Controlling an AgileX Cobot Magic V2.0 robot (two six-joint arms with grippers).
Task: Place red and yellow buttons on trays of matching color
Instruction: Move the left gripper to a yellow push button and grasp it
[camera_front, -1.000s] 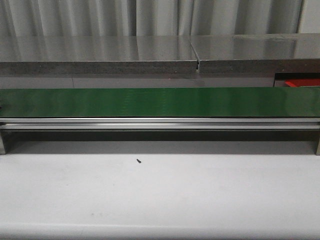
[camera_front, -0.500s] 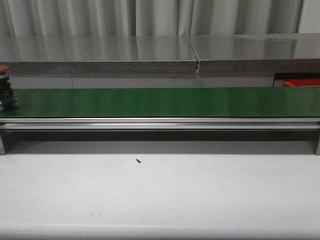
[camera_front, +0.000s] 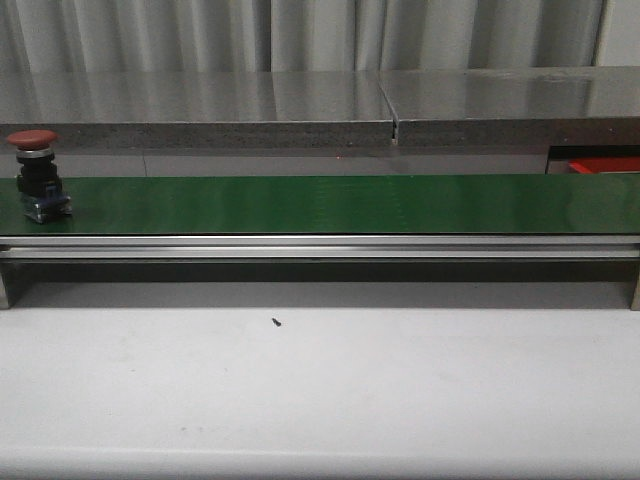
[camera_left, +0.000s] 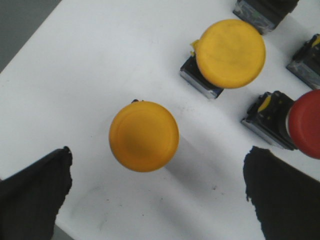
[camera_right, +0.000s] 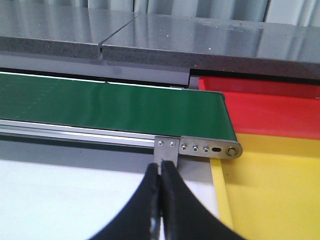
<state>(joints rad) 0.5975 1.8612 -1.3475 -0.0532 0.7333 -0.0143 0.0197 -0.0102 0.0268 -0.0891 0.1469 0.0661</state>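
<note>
Red button (camera_front: 37, 173) now fully in view at the belt's (camera_front: 330, 204) far left end, upright; half a second ago only partly in frame at the edge, a second ago not there. Domed matte red cap on a black body with a metal collar under the cap. Smooth dark green belt, aluminium rail (camera_front: 320, 247) along its front.

Under the left gripper (camera_left: 155, 200), spread wide: round yellow button (camera_left: 144, 135) on a white surface (camera_left: 95, 65), another yellow button (camera_left: 230, 53) and a red one (camera_left: 306, 124) nearby.

Right gripper (camera_right: 161, 200) pressed together, holding nothing, near the belt's end. Glossy yellow tray (camera_right: 280, 190) and red tray (camera_right: 270, 107) beside it.
</note>
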